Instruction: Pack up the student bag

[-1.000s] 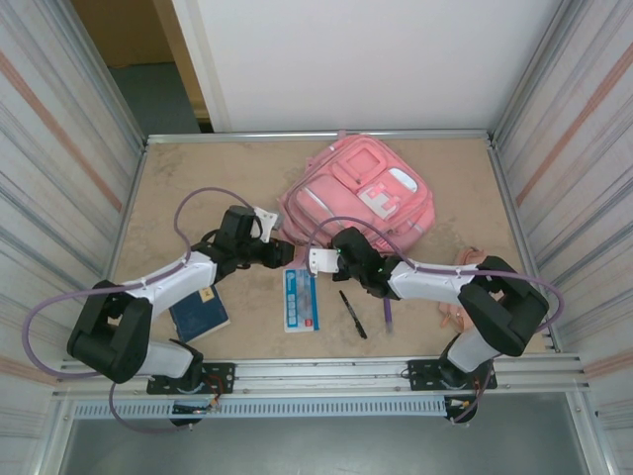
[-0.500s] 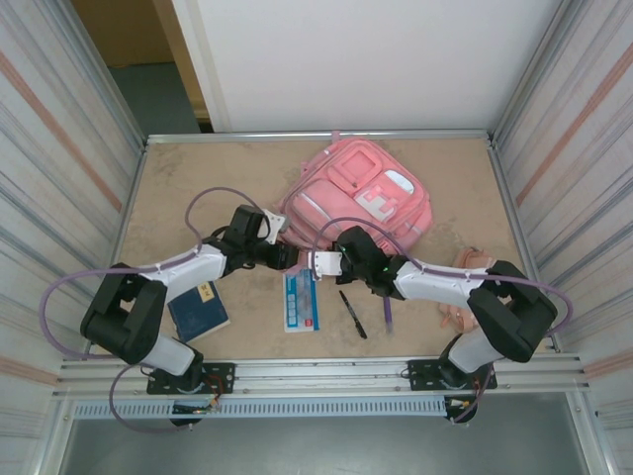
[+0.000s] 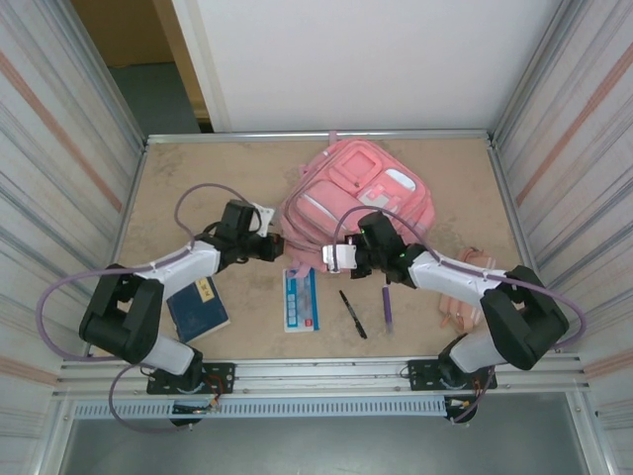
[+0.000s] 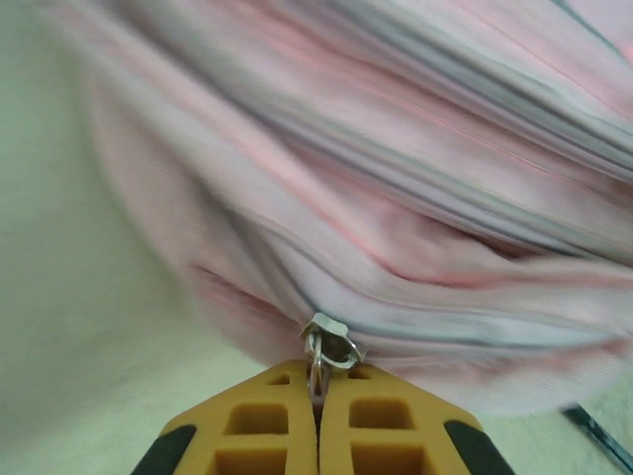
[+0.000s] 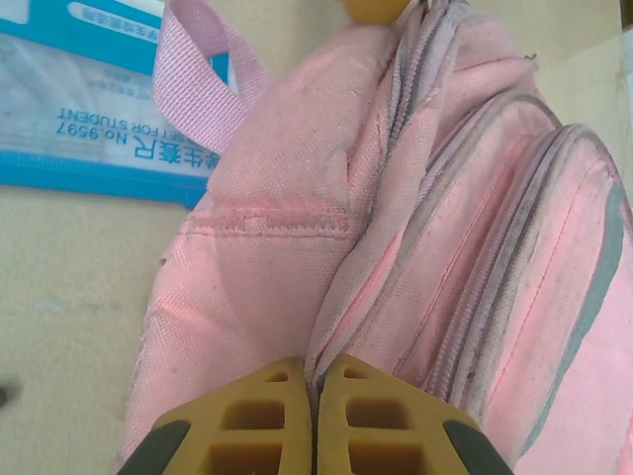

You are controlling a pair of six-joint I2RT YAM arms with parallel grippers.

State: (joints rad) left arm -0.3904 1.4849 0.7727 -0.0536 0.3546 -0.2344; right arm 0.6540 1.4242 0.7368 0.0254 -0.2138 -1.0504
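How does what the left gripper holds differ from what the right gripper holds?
The left gripper pinches a small metal zipper pull; the right gripper pinches a fold of pink fabric of the student bag. The left gripper is at the bag's near left corner; the right gripper is further right on its near edge. Shared: both have the jaws shut, and both hold the same bag.
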